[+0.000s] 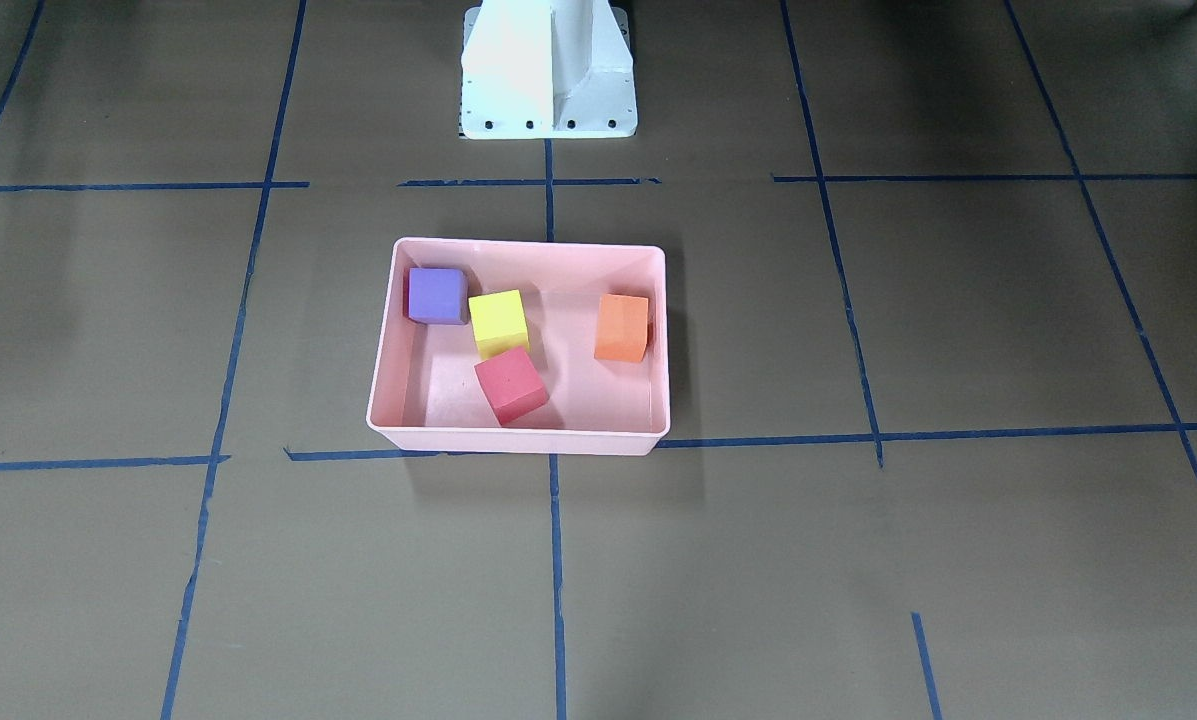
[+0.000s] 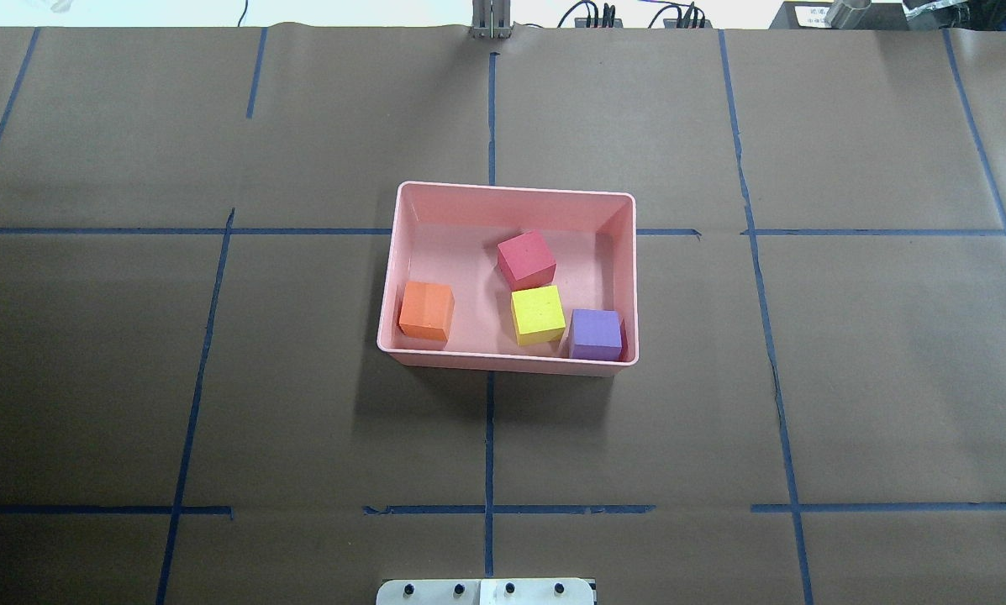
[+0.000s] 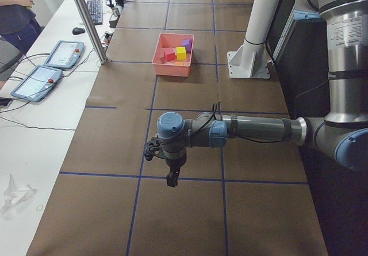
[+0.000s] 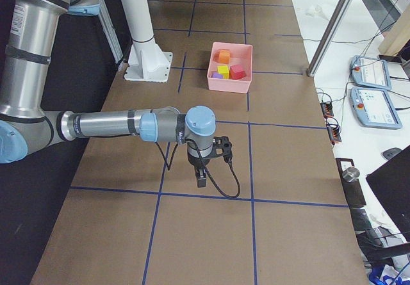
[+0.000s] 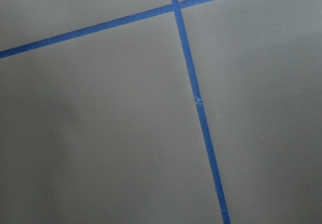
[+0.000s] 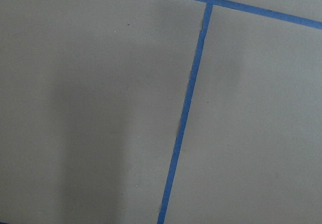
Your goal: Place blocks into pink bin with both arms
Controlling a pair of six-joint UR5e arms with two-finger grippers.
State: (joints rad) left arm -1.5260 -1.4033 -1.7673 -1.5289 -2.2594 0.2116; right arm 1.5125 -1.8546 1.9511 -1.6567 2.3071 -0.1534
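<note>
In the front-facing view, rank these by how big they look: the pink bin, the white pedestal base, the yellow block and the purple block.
1. pink bin
2. white pedestal base, though the picture's top edge cuts it off
3. yellow block and purple block: they look about alike, so I leave them tied.

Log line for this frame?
red block, yellow-green block, purple block, orange block: in pink bin | left gripper: clear of bin, state unclear | right gripper: same | task: looks done
</note>
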